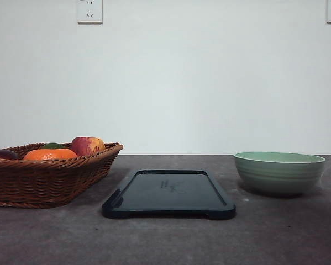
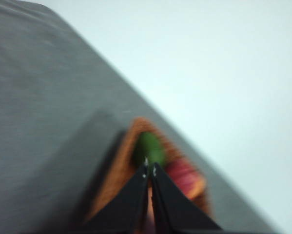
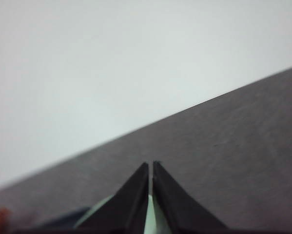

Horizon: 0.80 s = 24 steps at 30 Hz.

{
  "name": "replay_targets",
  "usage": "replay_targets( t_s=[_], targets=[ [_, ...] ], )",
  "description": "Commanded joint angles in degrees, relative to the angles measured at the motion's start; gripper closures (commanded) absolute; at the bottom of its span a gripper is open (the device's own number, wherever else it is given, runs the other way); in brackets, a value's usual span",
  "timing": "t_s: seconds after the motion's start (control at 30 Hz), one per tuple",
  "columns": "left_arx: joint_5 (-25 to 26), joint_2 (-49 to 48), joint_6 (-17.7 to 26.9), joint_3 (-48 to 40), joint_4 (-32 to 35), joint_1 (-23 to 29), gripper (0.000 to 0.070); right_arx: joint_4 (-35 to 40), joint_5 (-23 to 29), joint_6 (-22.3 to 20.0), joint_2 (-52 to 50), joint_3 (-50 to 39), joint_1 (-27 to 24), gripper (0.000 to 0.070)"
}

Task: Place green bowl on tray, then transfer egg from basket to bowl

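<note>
Bowl off tray, both grippers clenched

Left gripper [image 2: 149, 170] jaws pinched together, holding nothing, basket [image 2: 117, 171] w/ fruit just beyond tips. Right gripper [image 3: 150, 165] jaws clenched too, empty, green bowl [image 3: 149, 217] glimpsed behind tips. Bowl sits on table [image 1: 54, 237], right of tray [image 1: 169, 194], apart.

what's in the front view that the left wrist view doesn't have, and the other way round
Front view alone: the tray lying bare at centre, the green bowl right of it on the table, an orange, and wall sockets.

Left wrist view alone: the left pincer, its fingers closed together and empty, blurred.

Both: the basket with a green item and a red fruit, the grey table, the pale wall.
</note>
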Motion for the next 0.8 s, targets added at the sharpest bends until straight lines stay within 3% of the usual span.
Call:
replay_targets(
  t_s=[0.0, 0.13, 0.3, 0.47, 0.57, 0.77],
  targets=[
    [0.82, 0.00, -3.58, -0.92, 3.95, 0.07, 0.0699, 1.42, -0.43, 10.88, 0.00, -0.10, 0.13, 0.0693],
    [0.85, 0.00, 3.43, 0.48, 10.12, 0.07, 0.0699, 3.89, -4.08, 11.57, 0.04, 0.91, 0.15, 0.0693],
    [2.68, 0.29, 11.89, 4.99, 9.73, 0.04, 0.0699, 3.54, -6.71, 4.28, 0.37, 4.63, 0.15, 0.0693],
    [2.81, 3.48, 14.48, 14.29, -1.10, 0.06, 0.0699, -3.68, -6.93, -1.10, 4.98, 12.68, 0.15, 0.0694],
    [2.85, 7.08, 16.42, 20.57, -7.80, 0.07, 0.0699, -7.54, -9.59, -4.32, 9.81, 18.34, 0.15, 0.0694],
    [4.12, 16.51, 19.08, 31.03, -15.58, 0.06, 0.0699, -13.50, -13.76, -9.05, 20.69, 29.12, 0.20, 0.0694]
  ],
)
